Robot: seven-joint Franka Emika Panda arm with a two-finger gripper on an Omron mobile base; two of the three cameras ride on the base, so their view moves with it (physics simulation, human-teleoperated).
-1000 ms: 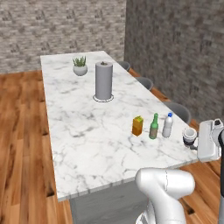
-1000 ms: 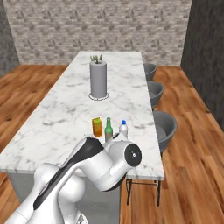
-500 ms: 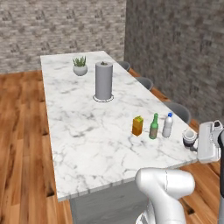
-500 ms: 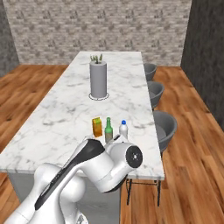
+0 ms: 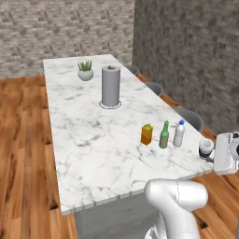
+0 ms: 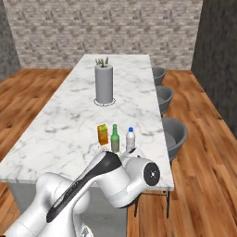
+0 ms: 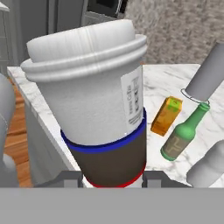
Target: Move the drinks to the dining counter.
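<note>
My gripper is shut on the dark cup with the pale lid at the near right edge of the dining counter. Whether the cup rests on the marble I cannot tell. In the hand view the cup leans to the left between my gripper fingers. To its left on the counter stand the water bottle, the green bottle and the orange carton in a row. The right base view shows carton, green bottle and water bottle, with my arm hiding the cup.
A grey paper-towel roll stands mid-counter and a small potted plant at the far end. Grey stools line the counter's right side. Wooden floor surrounds the island; brick walls stand behind.
</note>
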